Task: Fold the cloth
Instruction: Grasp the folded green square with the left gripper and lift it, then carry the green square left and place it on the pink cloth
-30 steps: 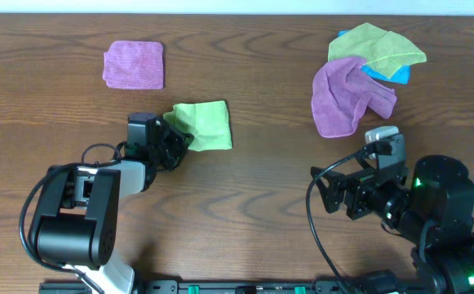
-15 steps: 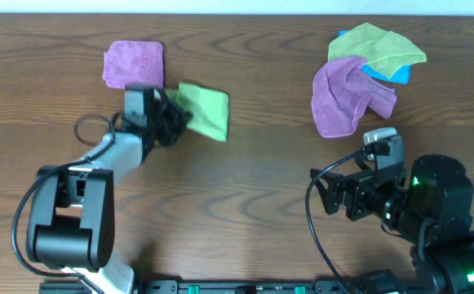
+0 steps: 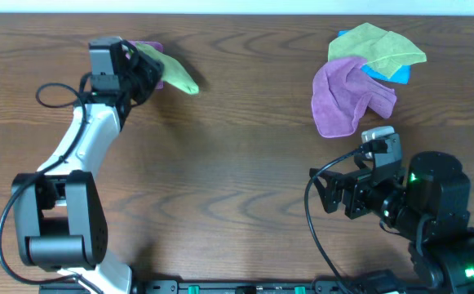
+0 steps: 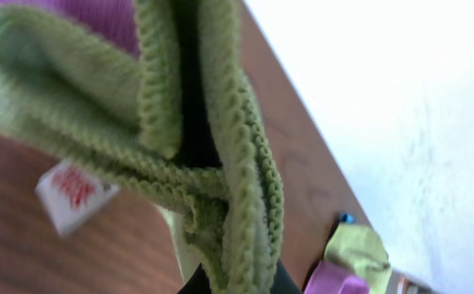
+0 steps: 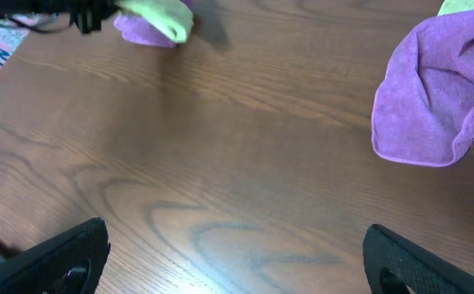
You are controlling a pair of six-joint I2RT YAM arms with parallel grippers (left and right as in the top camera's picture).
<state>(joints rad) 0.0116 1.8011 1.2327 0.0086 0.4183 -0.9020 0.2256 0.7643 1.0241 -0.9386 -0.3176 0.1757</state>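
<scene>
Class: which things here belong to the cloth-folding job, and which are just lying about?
Job: lime-green cloth; left gripper, shut on it.
Lying about: left purple cloth; crumpled purple cloth; yellow-green cloth bunched with blue cloth.

1. The cloth (image 3: 174,74) is lime green and soft. Close up in the left wrist view (image 4: 220,155) it shows a looped weave and a ribbed, stitched edge.
2. It is bunched into narrow hanging folds, not spread flat. From overhead it reads as a short strip slanting down to the right.
3. It is pinched in the left gripper (image 3: 143,70) at the far left of the table, just over a purple cloth (image 4: 98,18).
4. A white tag (image 4: 73,192) with red print shows beside its lower fold.
</scene>
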